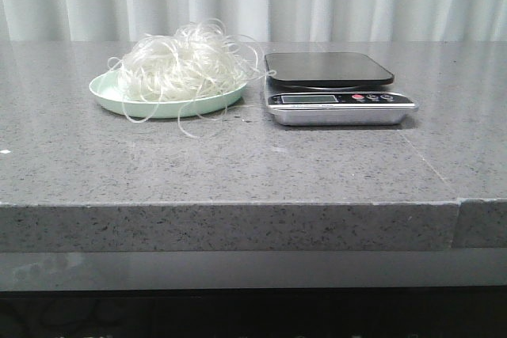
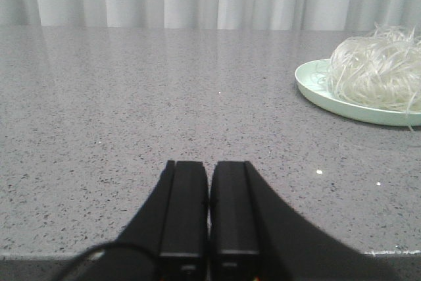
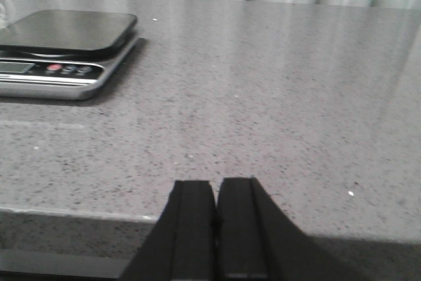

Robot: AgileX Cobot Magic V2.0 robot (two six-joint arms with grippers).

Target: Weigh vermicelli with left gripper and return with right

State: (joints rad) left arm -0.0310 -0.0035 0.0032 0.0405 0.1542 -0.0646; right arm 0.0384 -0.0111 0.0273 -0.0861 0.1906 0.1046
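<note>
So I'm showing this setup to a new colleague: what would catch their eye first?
Probably the tangled heap of pale vermicelli spilling over a mint-green plate on the grey table. Just to its right sits a kitchen scale, its dark platform bare. Both grippers, left and right, are shut near the table's front edge.
</note>
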